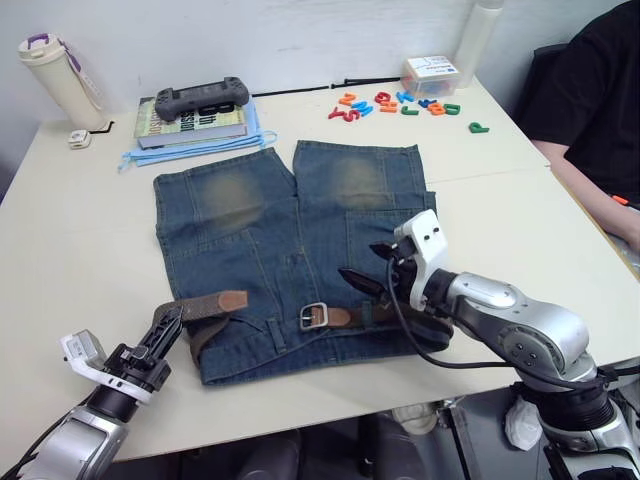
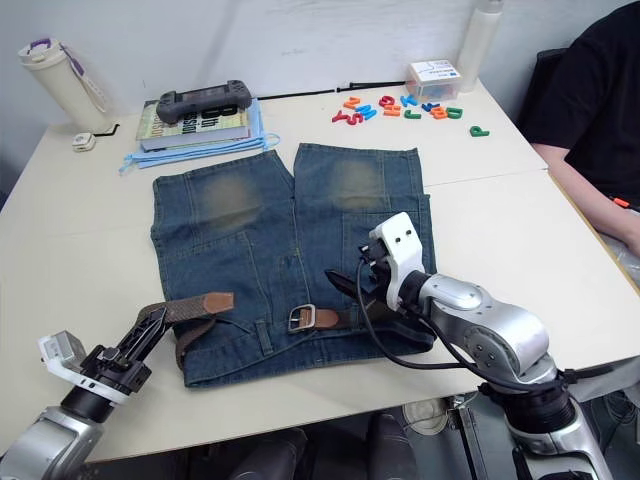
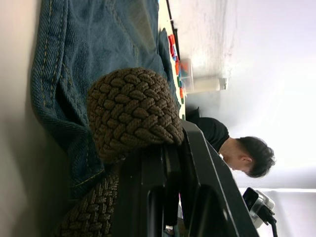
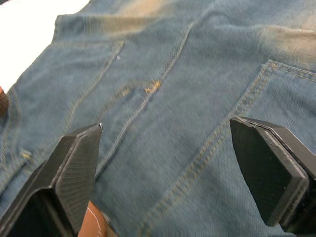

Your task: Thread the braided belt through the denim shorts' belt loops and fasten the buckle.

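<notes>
The denim shorts [image 1: 260, 235] lie flat on the table, waistband toward me. The braided belt [image 1: 205, 308] runs along the waistband. Its tan tip [image 1: 232, 299] lies at the left, and the silver buckle [image 1: 313, 316] rests near the middle on a tan leather piece. I cannot tell which belt loops the belt passes through. My left gripper [image 1: 165, 325] sits at the waistband's left corner, shut on a fold of the braided belt [image 3: 131, 111]. Over the shorts' right side, just beyond the buckle, my right gripper [image 1: 368, 266] hovers open with only denim [image 4: 163, 98] between its fingers.
At the back left, a book [image 1: 190, 122] with a black game controller [image 1: 202, 97] on top lies over a blue face mask [image 1: 190, 150]. A bottle [image 1: 58, 80] stands far left. Coloured letters [image 1: 395, 104] and a small box [image 1: 432, 73] lie at the back right. A person [image 1: 590, 110] sits at the right.
</notes>
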{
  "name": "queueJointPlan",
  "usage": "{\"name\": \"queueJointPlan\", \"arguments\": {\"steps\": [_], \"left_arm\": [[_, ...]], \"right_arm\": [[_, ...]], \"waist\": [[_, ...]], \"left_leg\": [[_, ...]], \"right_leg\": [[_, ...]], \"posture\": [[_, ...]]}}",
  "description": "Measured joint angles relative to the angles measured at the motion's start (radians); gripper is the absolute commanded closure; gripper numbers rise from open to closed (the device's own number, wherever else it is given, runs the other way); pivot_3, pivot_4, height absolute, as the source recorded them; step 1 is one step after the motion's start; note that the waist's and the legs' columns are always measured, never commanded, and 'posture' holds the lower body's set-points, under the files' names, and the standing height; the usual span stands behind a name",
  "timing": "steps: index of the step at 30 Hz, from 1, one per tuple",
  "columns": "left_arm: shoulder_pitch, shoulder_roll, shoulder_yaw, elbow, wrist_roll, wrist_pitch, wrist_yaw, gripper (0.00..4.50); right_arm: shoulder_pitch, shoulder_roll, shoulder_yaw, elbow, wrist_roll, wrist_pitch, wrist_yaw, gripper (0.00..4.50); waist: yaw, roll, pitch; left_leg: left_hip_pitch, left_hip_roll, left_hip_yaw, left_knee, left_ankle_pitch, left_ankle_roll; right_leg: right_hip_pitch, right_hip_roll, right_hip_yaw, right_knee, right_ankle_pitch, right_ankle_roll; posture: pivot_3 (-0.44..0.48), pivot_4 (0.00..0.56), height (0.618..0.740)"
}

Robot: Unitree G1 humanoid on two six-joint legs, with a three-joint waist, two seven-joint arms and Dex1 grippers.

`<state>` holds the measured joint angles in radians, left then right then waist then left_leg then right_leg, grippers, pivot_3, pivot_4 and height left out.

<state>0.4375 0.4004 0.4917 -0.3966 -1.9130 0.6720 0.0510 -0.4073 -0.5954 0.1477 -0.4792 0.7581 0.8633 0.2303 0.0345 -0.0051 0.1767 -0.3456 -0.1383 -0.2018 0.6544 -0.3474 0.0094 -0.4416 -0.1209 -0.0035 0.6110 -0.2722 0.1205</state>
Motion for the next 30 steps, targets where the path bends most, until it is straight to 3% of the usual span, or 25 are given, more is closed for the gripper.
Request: {"name": "queueJointPlan", "arguments": {"steps": [2, 5, 7, 9, 11, 16, 17, 18, 20, 22, 24, 25, 26, 27, 28, 29, 30], "left_arm": [[0.002, -0.001, -0.003, -0.007, 0.006, 0.0, 0.0, 4.5], [0.003, -0.001, -0.005, -0.021, 0.011, -0.007, 0.001, 4.5], [0.005, 0.0, -0.005, -0.022, 0.013, -0.009, 0.001, 4.5], [0.018, 0.005, -0.007, -0.025, 0.036, -0.008, 0.0, 4.5], [0.031, 0.008, -0.012, -0.038, 0.056, -0.007, 0.0, 4.5], [0.05, 0.017, -0.033, -0.095, 0.134, -0.008, 0.001, 4.5], [0.051, 0.02, -0.04, -0.109, 0.154, -0.008, 0.001, 4.5], [0.049, 0.024, -0.059, -0.129, 0.176, -0.007, 0.002, 4.5], [0.047, 0.024, -0.072, -0.146, 0.191, -0.008, 0.01, 4.5], [0.044, 0.027, -0.078, -0.153, 0.205, -0.018, 0.035, 4.5], [0.044, 0.028, -0.08, -0.158, 0.218, -0.024, 0.048, 4.5], [0.043, 0.032, -0.084, -0.179, 0.228, -0.029, 0.061, 4.5], [0.041, 0.034, -0.094, -0.199, 0.23, -0.031, 0.072, 4.5], [0.036, 0.035, -0.104, -0.211, 0.23, -0.031, 0.082, 4.5], [0.03, 0.039, -0.111, -0.218, 0.231, -0.032, 0.091, 4.5], [0.022, 0.051, -0.116, -0.226, 0.235, -0.033, 0.101, 4.5], [0.022, 0.055, -0.117, -0.233, 0.239, -0.035, 0.107, 4.5]], "right_arm": [[0.004, -0.022, 0.001, -0.007, -0.028, -0.004, 0.029, 0.06], [0.023, -0.036, 0.008, -0.028, -0.07, -0.01, 0.079, 0.06], [0.023, -0.036, 0.009, -0.03, -0.083, -0.011, 0.095, 0.06], [0.027, -0.028, 0.009, -0.033, -0.093, -0.011, 0.115, 0.06], [0.032, -0.028, 0.009, -0.04, -0.101, -0.011, 0.133, 0.06], [0.041, -0.031, 0.01, -0.064, -0.132, -0.012, 0.18, 0.06], [0.044, -0.033, 0.01, -0.067, -0.139, -0.012, 0.19, 0.06], [0.047, -0.04, 0.01, -0.069, -0.152, -0.013, 0.203, 0.06], [0.055, -0.044, 0.01, -0.073, -0.163, -0.016, 0.218, 0.06], [0.066, -0.049, 0.025, -0.095, -0.179, -0.024, 0.247, 0.06], [0.066, -0.059, 0.04, -0.107, -0.187, -0.033, 0.264, 0.06], [0.064, -0.07, 0.044, -0.116, -0.189, -0.038, 0.283, 0.06], [0.065, -0.073, 0.044, -0.117, -0.193, -0.039, 0.297, 0.06], [0.066, -0.075, 0.044, -0.117, -0.198, -0.039, 0.305, 0.06], [0.067, -0.075, 0.044, -0.12, -0.198, -0.039, 0.311, 0.06], [0.067, -0.075, 0.043, -0.131, -0.196, -0.039, 0.323, 0.06], [0.067, -0.075, 0.043, -0.143, -0.196, -0.039, 0.33, 0.06]], "waist": [[-0.016, 0.0, 0.0], [-0.021, 0.001, 0.0], [-0.018, 0.0, 0.0], [-0.003, 0.002, -0.001], [0.011, 0.002, -0.001], [0.026, 0.0, 0.001], [0.02, -0.001, 0.002], [0.004, 0.0, 0.003], [-0.012, 0.004, 0.003], [-0.014, 0.008, 0.004], [-0.009, 0.003, 0.003], [-0.004, -0.001, 0.004], [0.003, 0.0, 0.003], [0.007, 0.002, 0.003], [0.01, 0.004, 0.004], [0.02, 0.003, 0.004], [0.024, 0.003, 0.004]], "left_leg": [[-0.011, -0.005, -0.008, 0.003, 0.004, 0.003], [-0.014, -0.032, -0.038, 0.003, 0.014, 0.008], [-0.024, -0.042, -0.045, 0.008, 0.016, 0.011], [-0.02, -0.041, -0.037, 0.009, 0.016, 0.012], [-0.019, -0.038, -0.03, 0.009, 0.016, 0.012], [-0.014, -0.029, -0.015, 0.006, 0.013, 0.012], [-0.022, -0.03, -0.013, 0.008, 0.013, 0.013], [-0.03, -0.014, 0.008, 0.012, 0.013, 0.014], [-0.036, -0.009, 0.02, 0.012, 0.016, 0.018], [-0.037, -0.042, -0.026, 0.004, 0.032, 0.02], [-0.036, -0.059, -0.049, -0.011, 0.046, 0.018], [-0.044, -0.061, -0.041, -0.003, 0.048, 0.017], [-0.058, -0.044, -0.017, 0.005, 0.046, 0.016], [-0.061, -0.041, -0.015, 0.006, 0.046, 0.017], [-0.06, -0.044, -0.023, 0.004, 0.048, 0.016], [-0.057, -0.042, -0.024, 0.002, 0.049, 0.015], [-0.057, -0.04, -0.021, 0.0, 0.049, 0.014]], "right_leg": [[0.001, -0.02, -0.017, 0.002, -0.002, 0.002], [0.002, -0.032, -0.039, 0.013, -0.011, 0.01], [0.002, -0.058, -0.046, 0.016, -0.018, 0.016], [-0.004, -0.04, -0.03, 0.015, -0.017, 0.016], [-0.004, -0.034, -0.02, 0.01, -0.013, 0.022], [-0.002, -0.029, -0.013, 0.006, -0.008, 0.019], [0.002, -0.046, -0.025, 0.004, -0.009, 0.019], [0.008, -0.067, -0.053, 0.006, -0.009, 0.02], [0.017, -0.081, -0.077, 0.007, -0.012, 0.02], [0.014, -0.058, -0.055, 0.018, -0.025, 0.005], [0.017, -0.061, -0.035, 0.015, -0.034, 0.02], [0.017, -0.082, -0.034, 0.011, -0.038, 0.047], [0.015, -0.089, -0.045, 0.019, -0.043, 0.041], [0.015, -0.085, -0.046, 0.021, -0.045, 0.036], [0.016, -0.069, -0.044, 0.025, -0.046, 0.031], [0.016, -0.055, -0.019, 0.018, -0.043, 0.023], [0.016, -0.05, -0.011, 0.013, -0.043, 0.023]], "posture": [[0.0, 0.15, 0.73], [0.0, 0.15, 0.73], [0.0, 0.15, 0.73], [0.0, 0.15, 0.73], [0.0, 0.15, 0.73], [0.0, 0.15, 0.73], [0.0, 0.15, 0.73], [0.0, 0.15, 0.73], [0.0, 0.15, 0.73], [0.0, 0.15, 0.73], [0.0, 0.15, 0.73], [0.0, 0.15, 0.73], [0.0, 0.15, 0.73], [0.0, 0.15, 0.73], [0.0, 0.15, 0.73], [0.0, 0.15, 0.73], [0.0, 0.15, 0.73]]}}
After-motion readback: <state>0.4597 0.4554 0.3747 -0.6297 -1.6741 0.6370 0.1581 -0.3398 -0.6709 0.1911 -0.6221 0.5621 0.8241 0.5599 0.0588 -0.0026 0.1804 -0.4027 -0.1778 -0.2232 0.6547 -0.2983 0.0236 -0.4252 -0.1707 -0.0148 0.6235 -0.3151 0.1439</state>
